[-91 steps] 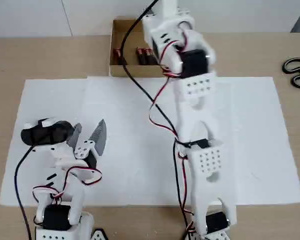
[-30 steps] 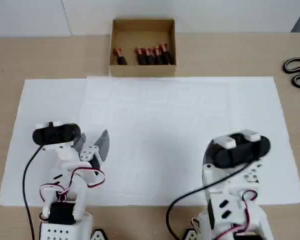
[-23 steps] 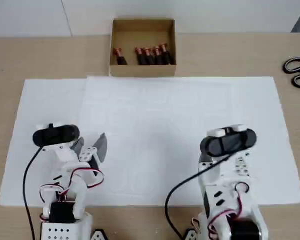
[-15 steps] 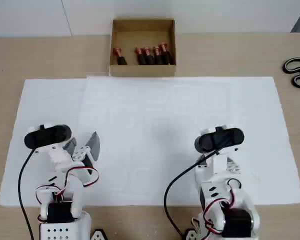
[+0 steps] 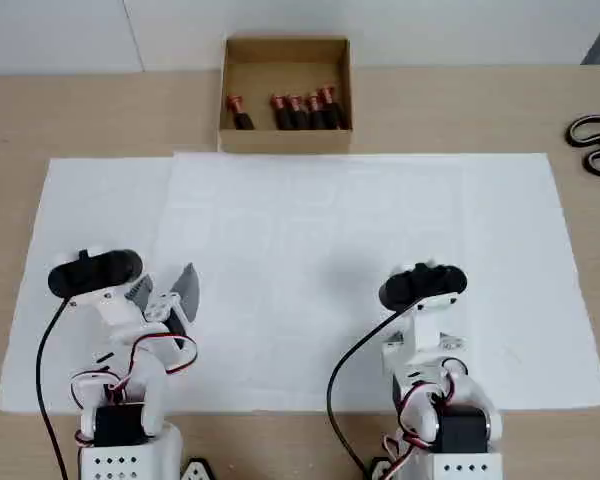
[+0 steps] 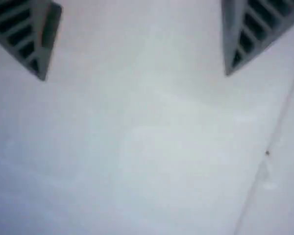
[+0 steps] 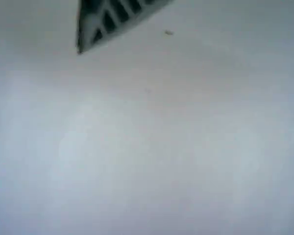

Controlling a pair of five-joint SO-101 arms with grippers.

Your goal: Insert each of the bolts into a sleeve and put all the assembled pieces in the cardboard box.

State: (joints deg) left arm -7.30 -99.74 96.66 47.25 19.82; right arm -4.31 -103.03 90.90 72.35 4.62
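The cardboard box [image 5: 285, 43] stands at the far edge of the table. Inside it lie several assembled pieces [image 5: 302, 110], black sleeves with copper-coloured bolt heads, and one more piece [image 5: 238, 110] a little apart. My left gripper [image 5: 167, 290] is folded back at the near left, open and holding nothing; its two dark ribbed fingertips stand wide apart over the white sheet around the left gripper [image 6: 134, 73]. My right arm [image 5: 423, 285] is folded back at the near right. The right gripper [image 7: 90, 41] hangs over bare white sheet, far from the box.
A large white sheet [image 5: 310, 230] covers the middle of the wooden table [image 5: 100, 110]. Black scissors [image 5: 595, 143] lie at the far right edge, off the sheet. Both arm bases stand at the near edge.
The right arm has pulled back from over the box to the near edge and folded down. The left arm has drawn back slightly and shifted left, its gripper still open.
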